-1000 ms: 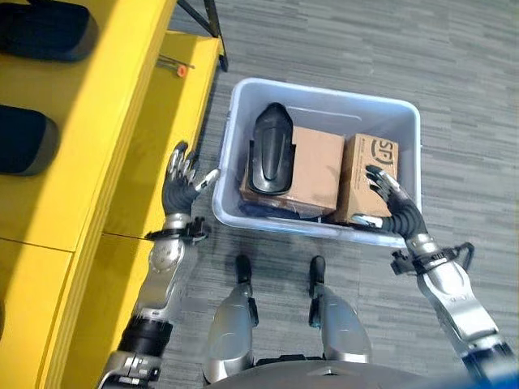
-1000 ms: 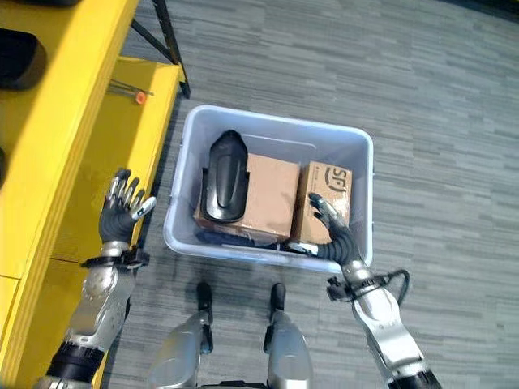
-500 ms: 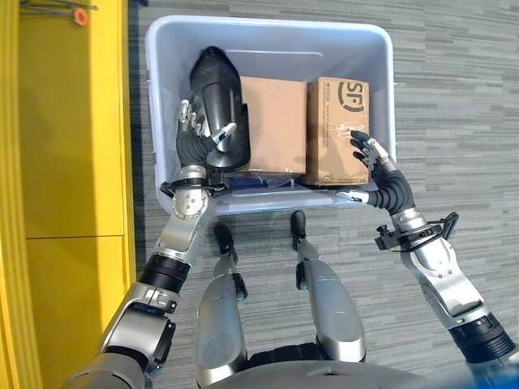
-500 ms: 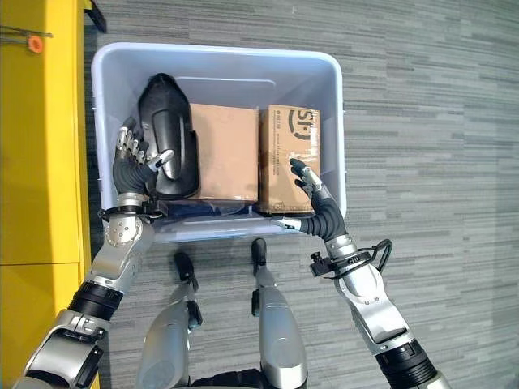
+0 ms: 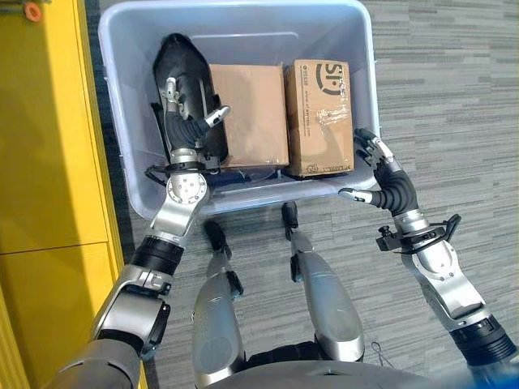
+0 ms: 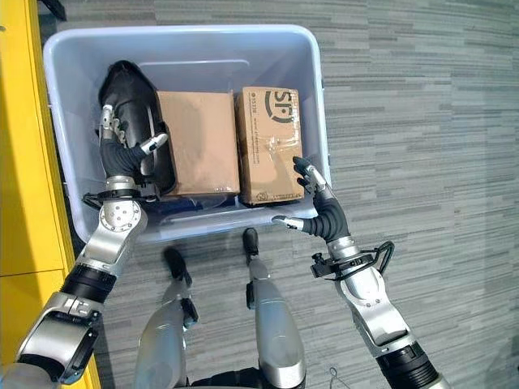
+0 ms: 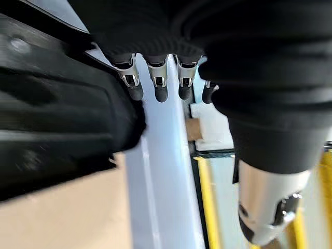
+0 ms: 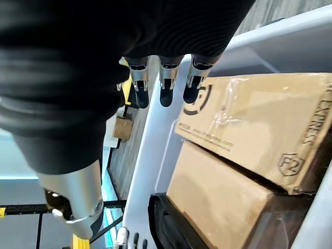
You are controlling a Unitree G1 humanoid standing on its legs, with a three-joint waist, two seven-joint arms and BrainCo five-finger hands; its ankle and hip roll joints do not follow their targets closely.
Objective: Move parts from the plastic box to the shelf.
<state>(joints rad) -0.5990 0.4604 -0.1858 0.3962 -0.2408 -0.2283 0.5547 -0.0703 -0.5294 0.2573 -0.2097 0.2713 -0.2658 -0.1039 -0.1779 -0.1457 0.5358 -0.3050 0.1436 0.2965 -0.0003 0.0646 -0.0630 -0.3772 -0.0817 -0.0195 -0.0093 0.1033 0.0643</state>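
Hands first: the left hand (image 5: 188, 121) is above the plastic box (image 5: 243, 18), its fingers relaxed and spread over the black moulded part (image 5: 185, 77), the thumb sticking out toward the plain cardboard box (image 5: 250, 113). It has not curled round anything. The right hand (image 5: 388, 180) sits at the plastic box's near right corner, fingers loosely spread and holding nothing, just beside the printed cardboard box (image 5: 319, 113).

All three parts lie in the plastic box: the black part along its left wall and partly on the plain carton, the plain carton in the middle, the printed one against the right wall, taped with clear film. Something dark lies under the cartons; what it is cannot be told. The yellow shelf (image 5: 45, 154) runs along the plastic box's left side, close by.

Judging by looks, the black part is a stiff, smooth shell, probably light but slippery and awkwardly curved; wrapping the fingers over its narrow edge seems safer than pressing its rounded back. The cartons look rigid with flat faces; their weight cannot be judged, and a palm on each opposite side would likely suit them best.
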